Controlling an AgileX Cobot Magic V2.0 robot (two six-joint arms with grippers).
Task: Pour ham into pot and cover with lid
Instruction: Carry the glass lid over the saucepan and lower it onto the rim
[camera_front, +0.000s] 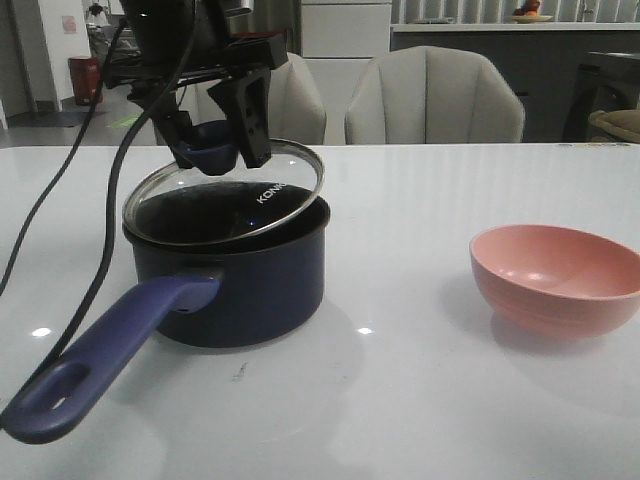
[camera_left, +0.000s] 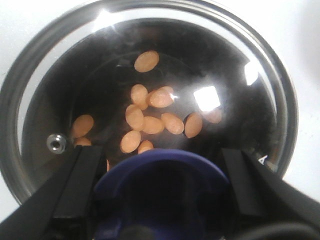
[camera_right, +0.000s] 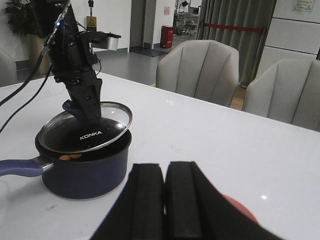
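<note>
The dark navy pot stands at the left of the table, its long purple-blue handle pointing to the front left. My left gripper is shut on the lid's purple-blue knob. It holds the glass lid tilted over the pot's mouth, one edge raised off the rim. In the left wrist view the ham lies inside the pot, seen through the lid, with the knob between the fingers. My right gripper is shut and empty, with the pot beyond it.
An empty pink bowl stands on the table at the right; its edge shows just behind my right gripper's fingers. Grey chairs stand beyond the table's far edge. A black cable hangs at the left of the pot.
</note>
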